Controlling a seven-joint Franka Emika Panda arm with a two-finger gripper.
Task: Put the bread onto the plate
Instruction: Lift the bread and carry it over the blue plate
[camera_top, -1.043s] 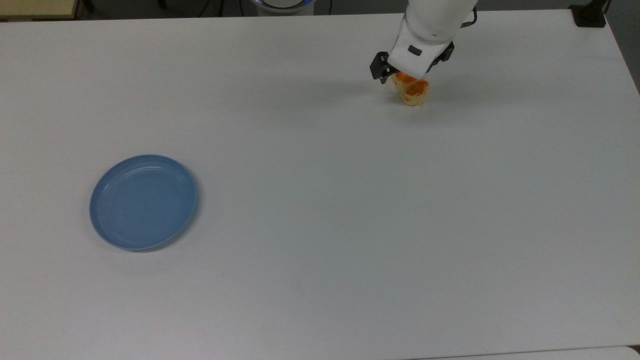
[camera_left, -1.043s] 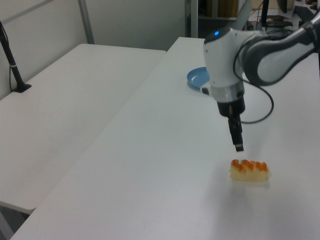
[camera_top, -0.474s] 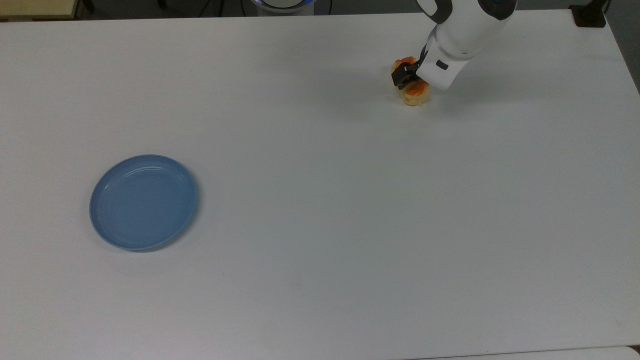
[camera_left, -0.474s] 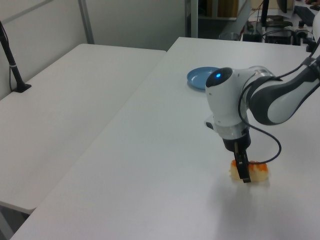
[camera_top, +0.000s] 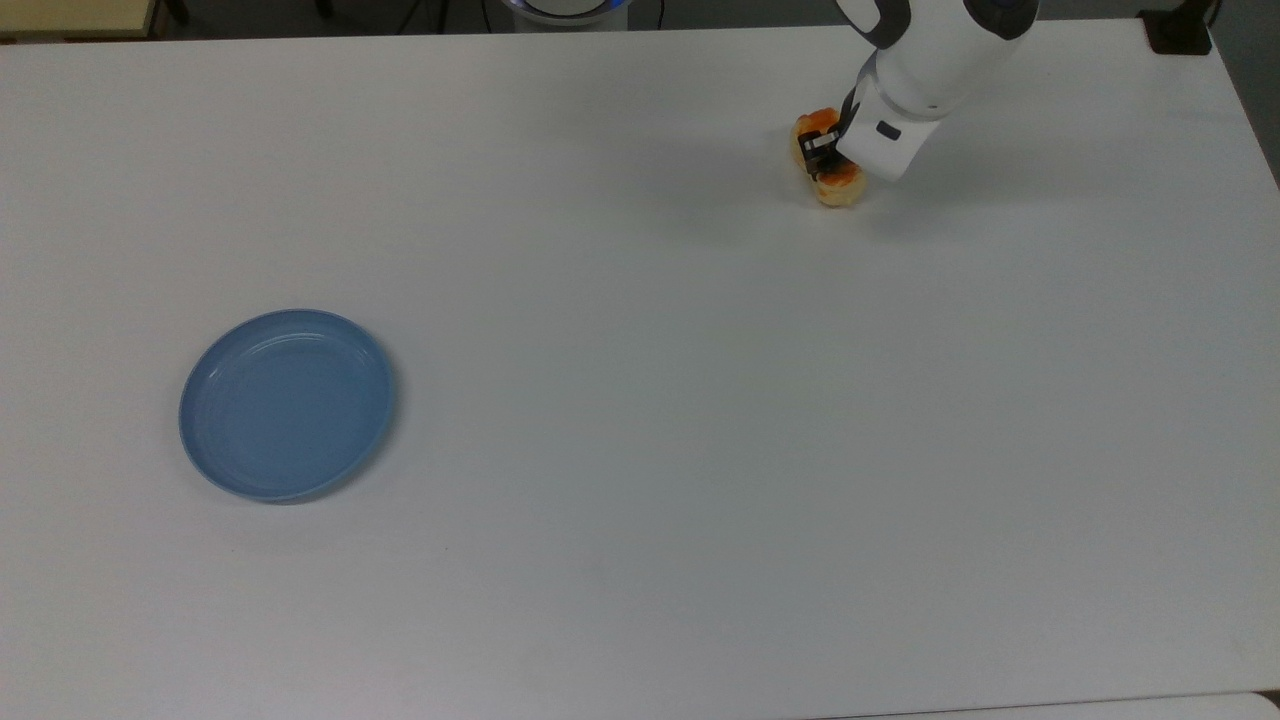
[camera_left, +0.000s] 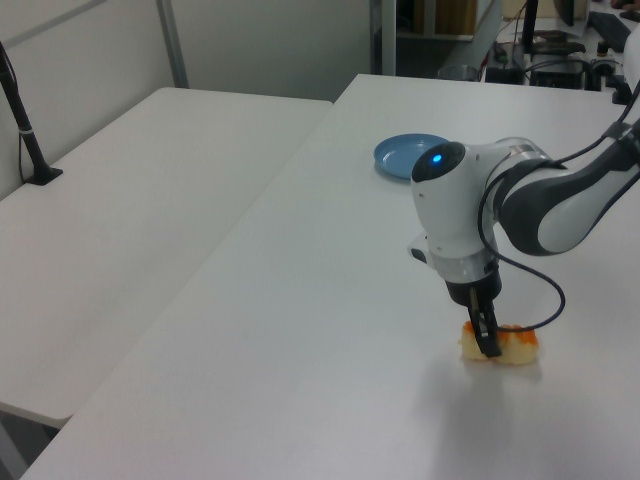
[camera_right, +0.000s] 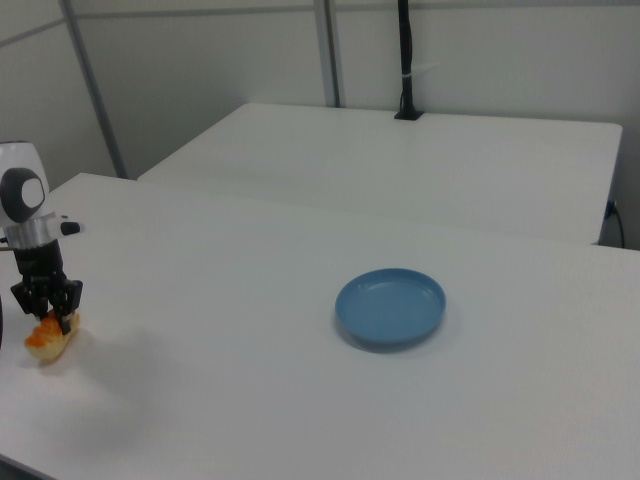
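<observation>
The bread (camera_top: 838, 188), a small tan bun with orange glazed patches, lies on the white table near the far right of the top view. My gripper (camera_top: 835, 163) is down over its middle, one dark finger (camera_top: 820, 150) pressed against the bun's left side, and it looks shut on the bread. In the left view the gripper (camera_left: 490, 345) stands at the bread (camera_left: 515, 347), and in the right view the gripper (camera_right: 45, 308) sits on the bread (camera_right: 48, 340). The light-blue plate (camera_top: 285, 403) lies bare far off at the top view's left, also seen as the plate (camera_left: 405, 156) and the plate (camera_right: 390, 307).
A wide stretch of white table (camera_top: 640, 400) lies between bread and plate. A second white table (camera_left: 150, 200) adjoins it, carrying a black clamped post (camera_left: 25, 130). A black object (camera_top: 1180, 30) sits at the table's far right corner in the top view.
The gripper came down from above the bread onto it, and its visible finger has drawn in against the bun's side. The plate has not moved.
</observation>
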